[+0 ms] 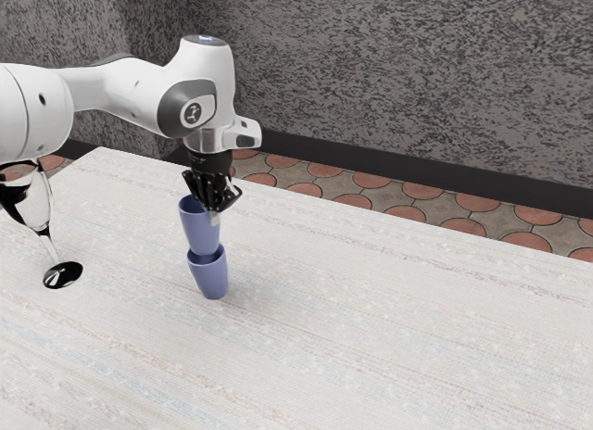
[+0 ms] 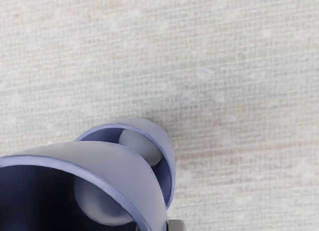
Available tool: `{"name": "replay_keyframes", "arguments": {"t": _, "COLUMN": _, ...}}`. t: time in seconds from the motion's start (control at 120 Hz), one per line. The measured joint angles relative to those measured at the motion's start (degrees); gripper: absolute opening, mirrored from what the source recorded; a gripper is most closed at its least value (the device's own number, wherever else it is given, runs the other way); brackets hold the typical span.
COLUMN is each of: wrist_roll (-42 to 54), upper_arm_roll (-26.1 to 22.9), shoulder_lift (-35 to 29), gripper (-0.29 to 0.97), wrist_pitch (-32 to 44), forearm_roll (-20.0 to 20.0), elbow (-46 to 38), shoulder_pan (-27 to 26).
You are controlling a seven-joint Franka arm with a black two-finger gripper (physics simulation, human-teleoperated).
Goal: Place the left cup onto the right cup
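One blue cup stands on the pale table (image 1: 389, 300), and another is held over it. The lower cup (image 1: 209, 274) rests on the table, and the upper cup (image 1: 195, 228) is held up at its mouth, not yet lowered into it, leaning slightly toward the exterior view's left. My gripper (image 1: 216, 208) comes down from above and is shut on the upper cup's rim wall on the side toward the exterior view's right. In the wrist view the upper cup (image 2: 84, 176) looms just under my hand, with the lower cup's rim (image 2: 162, 141) showing beyond it.
A wine glass (image 1: 32, 208) with a dark foot (image 1: 63, 274) stands near the exterior view's left edge, close to the arm. Beyond the table's far edge lie a tiled floor (image 1: 417, 203) and a rough grey wall.
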Motion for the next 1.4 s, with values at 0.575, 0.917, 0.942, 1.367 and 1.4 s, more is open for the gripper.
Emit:
{"name": "replay_keyframes", "arguments": {"t": 0.575, "wrist_roll": -0.10, "upper_arm_roll": 0.47, "shoulder_lift": 2.16, "gripper": -0.11, "wrist_pitch": 0.73, "forearm_roll": -0.05, "elbow": 0.04, "shoulder_pan": 0.15}}
{"name": "replay_keyframes", "arguments": {"t": 0.917, "wrist_roll": -0.17, "upper_arm_roll": 0.47, "shoulder_lift": 2.92, "gripper": -0.11, "wrist_pitch": 1.81, "forearm_roll": -0.35, "elbow": -0.01, "shoulder_pan": 0.15}}
{"name": "replay_keyframes", "arguments": {"t": 0.942, "wrist_roll": -0.17, "upper_arm_roll": 0.47, "shoulder_lift": 2.93, "gripper": -0.10, "wrist_pitch": 1.85, "forearm_roll": -0.43, "elbow": -0.02, "shoulder_pan": 0.15}}
{"name": "replay_keyframes", "arguments": {"t": 1.367, "wrist_roll": -1.10, "upper_arm_roll": 0.50, "shoulder_lift": 1.75, "gripper": 0.48, "wrist_pitch": -0.81, "forearm_roll": -1.48, "elbow": 0.17, "shoulder_pan": 0.59}}
{"name": "replay_keyframes", "arguments": {"t": 1.4, "wrist_roll": -1.20, "upper_arm_roll": 0.46, "shoulder_lift": 1.45, "gripper": 0.50, "wrist_pitch": -1.23, "forearm_roll": -1.48, "elbow": 0.35, "shoulder_pan": 0.60}}
